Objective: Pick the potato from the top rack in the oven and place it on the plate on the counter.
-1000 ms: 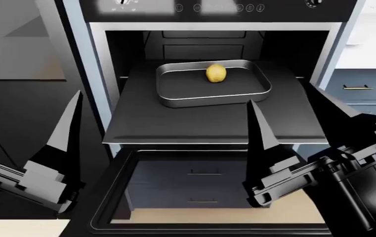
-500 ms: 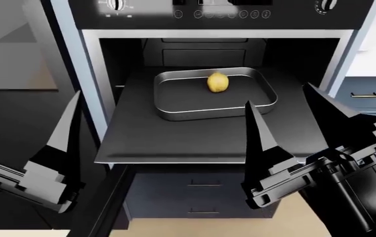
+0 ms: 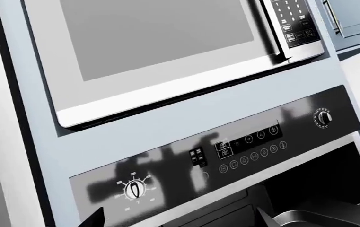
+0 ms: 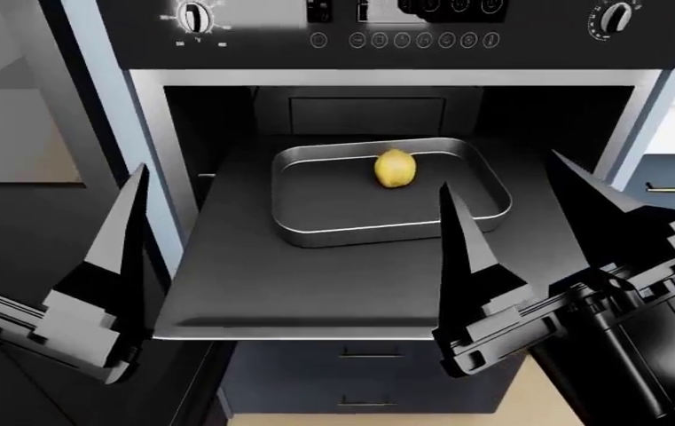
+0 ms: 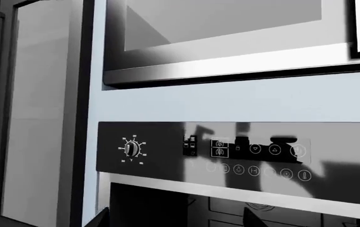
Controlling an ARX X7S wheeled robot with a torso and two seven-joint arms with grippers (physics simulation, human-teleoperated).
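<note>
- Nearest in the head view: left gripper [image 4: 47, 204], spread wide, holding nothing, one finger [image 4: 118, 240] raised beside the oven's left wall, the other cut by the picture's edge.
- Right gripper [image 4: 527, 222], likewise parted wide and empty (fingers pointing up over the front right of the top rack [image 4: 313, 284], contact with it not clear).
- Beyond, on the pulled-out rack: grey baking tray [image 4: 313, 213], long side across the oven [image 4: 396, 27].
- Inside the tray, toward its back rim: the potato [image 4: 396, 169], long axis running roughly near-to-far, clear of both grippers.
- Farthest, in both wrist views: control panel [image 5: 249, 151] with dial [image 3: 136, 190], microwave [image 3: 154, 42] above.
</note>
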